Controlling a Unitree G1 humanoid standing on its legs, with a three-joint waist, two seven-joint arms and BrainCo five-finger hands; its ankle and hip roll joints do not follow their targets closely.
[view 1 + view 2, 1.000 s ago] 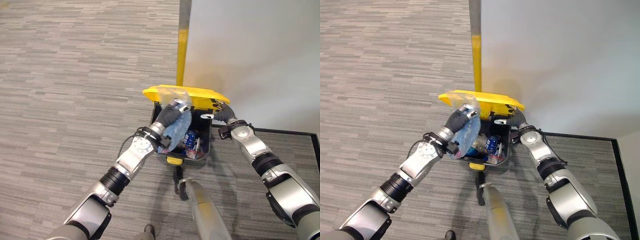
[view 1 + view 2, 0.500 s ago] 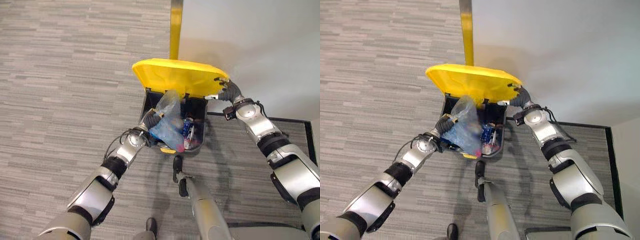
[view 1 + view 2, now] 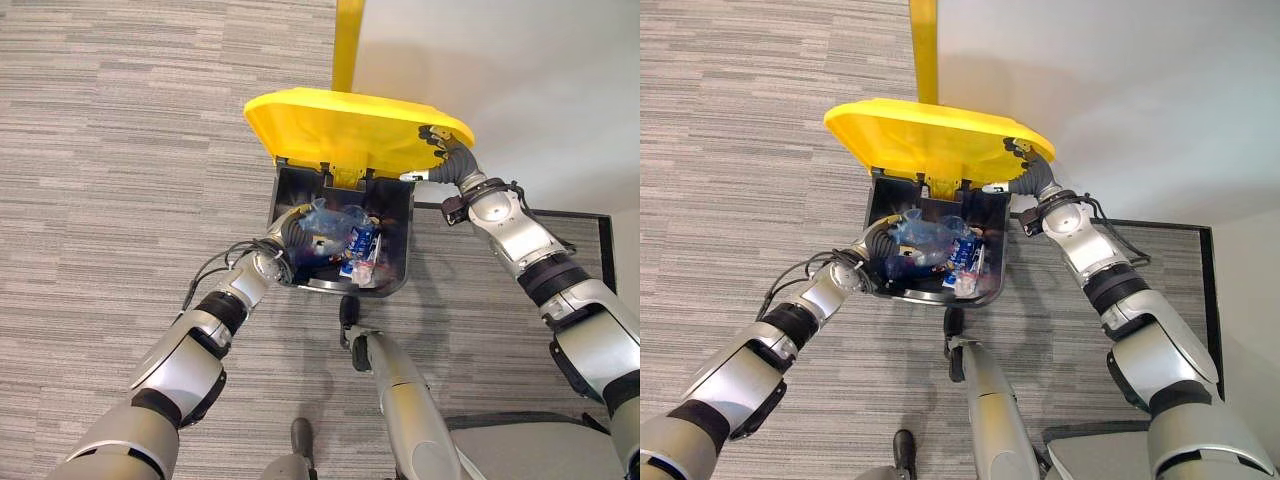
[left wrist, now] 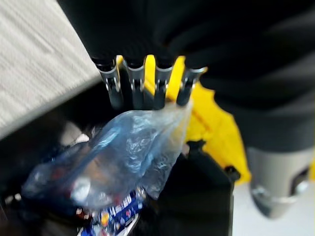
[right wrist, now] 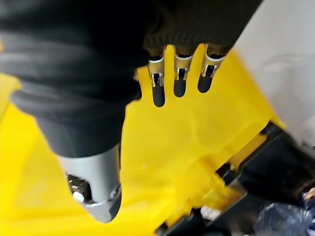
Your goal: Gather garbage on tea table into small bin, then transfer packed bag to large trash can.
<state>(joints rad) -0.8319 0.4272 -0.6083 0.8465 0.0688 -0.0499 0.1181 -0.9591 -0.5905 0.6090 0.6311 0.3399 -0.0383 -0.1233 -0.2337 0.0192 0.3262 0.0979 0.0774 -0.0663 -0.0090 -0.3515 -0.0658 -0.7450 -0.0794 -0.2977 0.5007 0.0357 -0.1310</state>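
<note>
1. Right robot hand (image 3: 441, 148) sits at the rim of the yellow lid (image 3: 350, 125); in the right wrist view straight fingers (image 5: 179, 81) lie flat on the lid's yellow face, thumb apart, so it is released, not clenched. Reads as propping the lid up so the black trash can (image 3: 395, 275) stays open.
2. Left robot hand (image 3: 292, 232) reaches over the near-left rim into the can. In the left wrist view its fingers (image 4: 147, 83) stand straight and apart at the top of the clear bluish bag (image 4: 118, 157), so it is letting go of the bag's gathered neck.
3. Bag is already inside the can mouth (image 3: 335, 235), resting on other litter, a blue-printed wrapper (image 3: 362, 240) beside it. Its weight is on the pile, not on the hand.
4. Holding by the neck kept the packed contents from spilling while it went in; lid held back keeps the opening clear.
5. Orientation: the neck end points toward the left robot hand at the can's left wall, and the bulging end points toward the can's middle. Long axis runs roughly across the opening, tilted down away from the hand.
6. Judgement: last stage of the task, letting go of the bag now under way.
</note>
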